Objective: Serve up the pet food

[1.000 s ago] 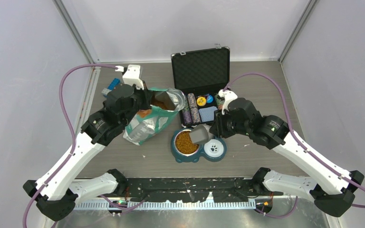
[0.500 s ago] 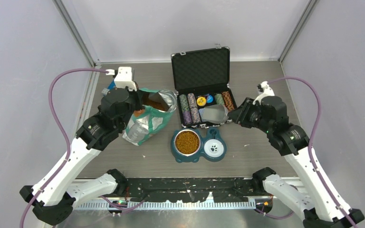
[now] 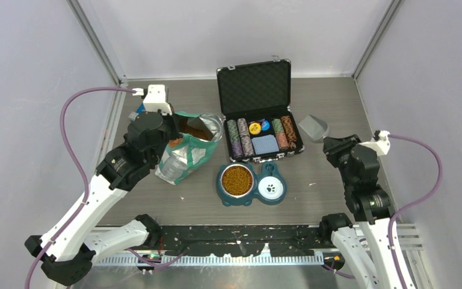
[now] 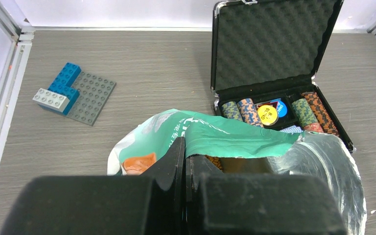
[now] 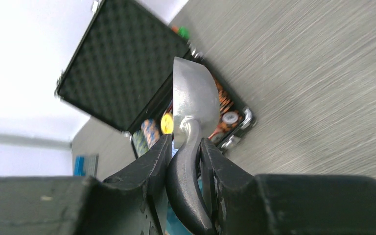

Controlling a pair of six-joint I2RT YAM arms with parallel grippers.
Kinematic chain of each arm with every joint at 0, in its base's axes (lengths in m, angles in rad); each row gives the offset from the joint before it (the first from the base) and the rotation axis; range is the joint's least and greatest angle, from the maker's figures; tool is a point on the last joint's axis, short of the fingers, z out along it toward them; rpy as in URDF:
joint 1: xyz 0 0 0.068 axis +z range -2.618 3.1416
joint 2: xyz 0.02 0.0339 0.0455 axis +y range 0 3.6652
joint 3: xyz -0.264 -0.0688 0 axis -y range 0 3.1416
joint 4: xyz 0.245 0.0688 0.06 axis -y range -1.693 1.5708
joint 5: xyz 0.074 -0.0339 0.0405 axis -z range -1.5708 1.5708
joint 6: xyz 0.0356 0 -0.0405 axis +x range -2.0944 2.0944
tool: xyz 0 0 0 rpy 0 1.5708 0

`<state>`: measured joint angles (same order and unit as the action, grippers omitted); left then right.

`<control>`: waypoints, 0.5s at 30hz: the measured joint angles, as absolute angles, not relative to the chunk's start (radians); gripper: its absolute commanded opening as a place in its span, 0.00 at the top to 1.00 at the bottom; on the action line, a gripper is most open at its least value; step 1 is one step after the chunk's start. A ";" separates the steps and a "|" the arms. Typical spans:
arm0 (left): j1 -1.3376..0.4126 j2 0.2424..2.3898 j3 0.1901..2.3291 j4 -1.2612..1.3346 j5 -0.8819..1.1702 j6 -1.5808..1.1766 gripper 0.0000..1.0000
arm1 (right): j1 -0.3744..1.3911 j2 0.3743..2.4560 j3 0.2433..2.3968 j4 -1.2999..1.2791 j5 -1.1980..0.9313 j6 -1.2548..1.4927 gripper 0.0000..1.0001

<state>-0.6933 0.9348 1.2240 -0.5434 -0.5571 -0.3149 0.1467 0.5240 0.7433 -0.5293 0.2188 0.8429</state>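
The right gripper (image 3: 331,143) has swung off the food bowl (image 3: 221,184), now well apart from its jaws. The scoop (image 3: 313,127) clamped between them travelled along, past the case (image 3: 254,87).

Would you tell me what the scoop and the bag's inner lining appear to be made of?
The scoop looks like brushed metal: grey with a dull sheen. Its handle seems grey metal. The bag's lining is probably metallised foil: silvery, crinkled, reflective.

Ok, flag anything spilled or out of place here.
Two tiny specks lie loose on the table, one near the bag, one right of the double bowl; too small to identify. The pet food sits neatly inside the bowl.
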 measured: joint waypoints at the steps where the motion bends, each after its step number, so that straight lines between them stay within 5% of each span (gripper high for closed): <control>1: -0.693 0.934 1.224 -0.544 -0.557 -0.315 1.00 | 0.147 0.506 0.731 -0.530 0.253 0.847 0.95; 15: -0.693 0.927 1.224 -0.551 -0.577 -0.314 1.00 | 0.146 0.471 0.542 -0.496 0.539 0.921 0.95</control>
<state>-0.6933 0.9272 1.2240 -0.5514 -0.5766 -0.3141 0.1455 0.4709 0.5423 -0.4957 0.5392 0.9207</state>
